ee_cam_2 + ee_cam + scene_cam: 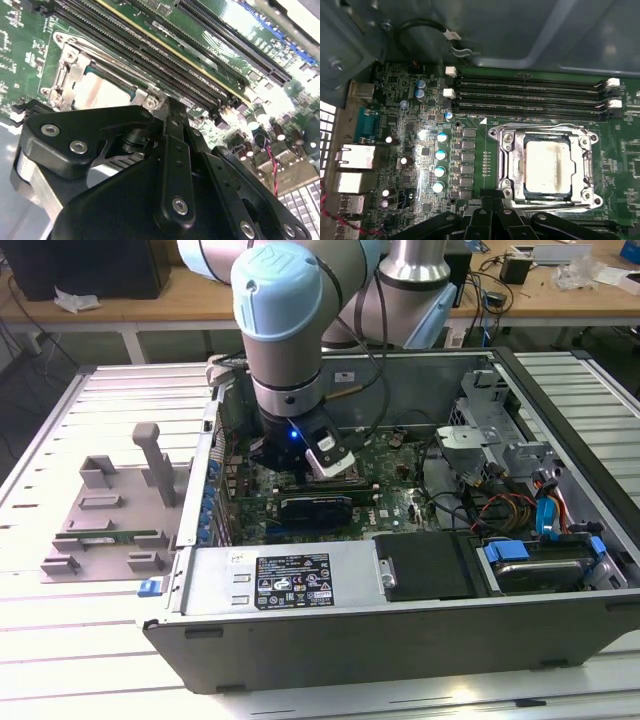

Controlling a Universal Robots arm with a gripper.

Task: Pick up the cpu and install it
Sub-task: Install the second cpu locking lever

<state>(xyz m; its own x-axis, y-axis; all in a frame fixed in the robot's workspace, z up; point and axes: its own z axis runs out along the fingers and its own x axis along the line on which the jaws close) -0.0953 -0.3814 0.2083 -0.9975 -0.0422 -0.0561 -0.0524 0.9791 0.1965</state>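
Observation:
The cpu (547,167) is a flat silver-grey square lying inside the metal socket frame (507,150) on the green motherboard; it also shows in the second wrist view as the cpu (100,92), partly behind the frame. My gripper (492,205) hangs just beside the socket's edge, shut with its black fingers together and nothing between them. In the second wrist view the gripper (170,112) tips sit close to the frame's corner. In the exterior view the gripper (328,472) reaches down into the open computer case (400,625).
Long memory slots (530,95) run beside the socket. A grey fixture (110,510) holding a green memory stick (105,537) stands outside the case at the exterior view's left. Drive cage and cables (500,470) fill the case's other end. Case walls surround the arm.

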